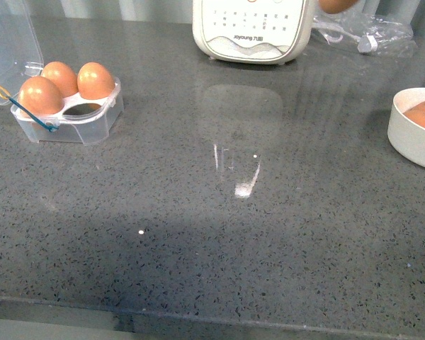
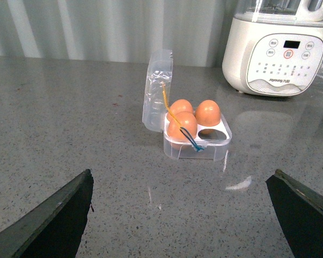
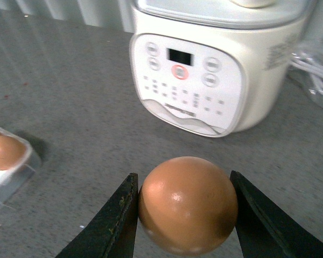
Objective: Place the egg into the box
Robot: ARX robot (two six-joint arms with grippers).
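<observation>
While aloft, egg (image 3: 187, 204) between right jaws.

Cool, even light fills all three views, nothing harsh. The glossy worktop (image 1: 198, 255) throws a white glare streak mid-scene, the appliance (image 1: 251, 28) mirrored faintly just beyond it. A broad dim shadow band crosses the near edge. The egg (image 3: 188, 207) shows small highlights, slightly soft up close. The left tool (image 2: 182, 180) reads as dark, blurred wedges.

A glossy, speckled grey countertop (image 1: 163, 269) meets a pale ribbed wall (image 2: 97, 27), catching soft glare.
</observation>
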